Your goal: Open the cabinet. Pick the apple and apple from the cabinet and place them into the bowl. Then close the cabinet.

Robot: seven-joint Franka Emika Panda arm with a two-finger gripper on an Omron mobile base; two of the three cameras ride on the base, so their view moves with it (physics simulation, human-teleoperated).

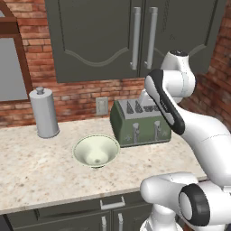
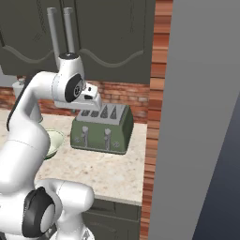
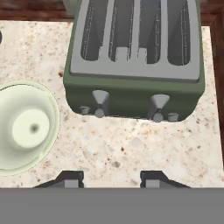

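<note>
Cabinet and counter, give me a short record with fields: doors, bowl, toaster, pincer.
cabinet: both doors shut, handles side by side at the middle
bowl: empty, on the counter, left of the toaster
toaster: green, slots empty, against the brick wall
pincer: above the counter in front of the toaster, nothing between its tips

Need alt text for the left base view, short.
A white robot arm rises from the lower right over a speckled stone counter, below a dark grey wall cabinet with both doors shut. On the counter stand an empty pale bowl, a green toaster and a grey canister.
</note>
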